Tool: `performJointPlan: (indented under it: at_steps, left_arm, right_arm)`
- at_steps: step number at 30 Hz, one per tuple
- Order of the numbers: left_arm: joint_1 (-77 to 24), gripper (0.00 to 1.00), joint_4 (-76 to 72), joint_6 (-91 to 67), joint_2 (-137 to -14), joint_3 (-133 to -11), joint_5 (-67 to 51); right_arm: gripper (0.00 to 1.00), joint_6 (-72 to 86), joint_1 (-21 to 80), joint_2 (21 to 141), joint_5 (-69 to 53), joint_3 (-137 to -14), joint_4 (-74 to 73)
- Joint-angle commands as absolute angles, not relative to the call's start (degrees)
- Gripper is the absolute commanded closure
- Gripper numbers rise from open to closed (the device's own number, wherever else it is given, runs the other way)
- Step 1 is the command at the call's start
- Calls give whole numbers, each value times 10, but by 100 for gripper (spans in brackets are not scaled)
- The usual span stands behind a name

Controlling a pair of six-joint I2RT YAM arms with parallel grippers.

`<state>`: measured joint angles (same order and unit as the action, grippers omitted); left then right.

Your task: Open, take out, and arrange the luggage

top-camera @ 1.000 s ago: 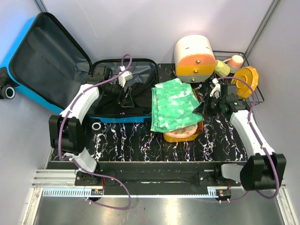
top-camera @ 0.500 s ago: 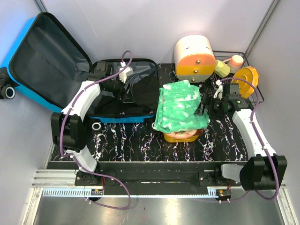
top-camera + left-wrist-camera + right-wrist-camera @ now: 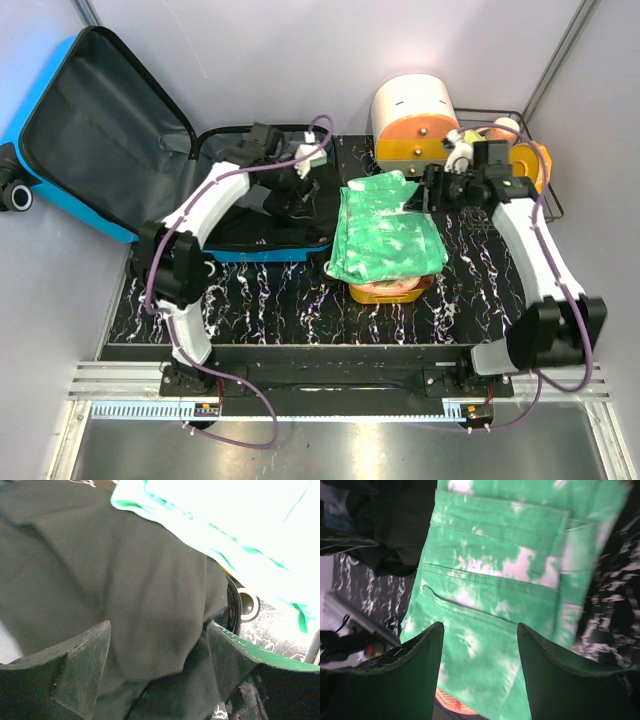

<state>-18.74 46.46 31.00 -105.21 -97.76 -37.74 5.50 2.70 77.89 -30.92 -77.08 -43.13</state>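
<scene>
here the luggage lies open at the far-left corner of the counter, long axis running far to near, wheels toward the near edge, lid leaning out past the left edge. the left gripper gapes wide, empty, over dark cloth inside it; the right gripper gapes empty above green jeans.

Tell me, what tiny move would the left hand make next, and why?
Probably lower the left hand and close it on the dark garment. Its fingers stand open right over that cloth, which lies in the open suitcase, while the green trousers already lie outside it.
</scene>
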Motion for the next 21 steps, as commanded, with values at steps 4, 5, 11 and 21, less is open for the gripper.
performJointPlan:
  at_steps: [4,5,11,21]
  left_arm:
    - [-228,18,427,309,-1149,-998,-309]
    - [-229,18,423,305,-1164,-995,-302]
    - [-196,37,410,287,-1187,-997,-257]
    - [-48,100,429,240,-1159,-1086,-335]
  right_arm:
    - [33,44,121,915,-365,-749,-437]
    - [32,36,124,925,-359,-736,-440]
    - [33,3,127,995,-281,-726,-466]
    - [31,-22,127,1010,-282,-762,-464]
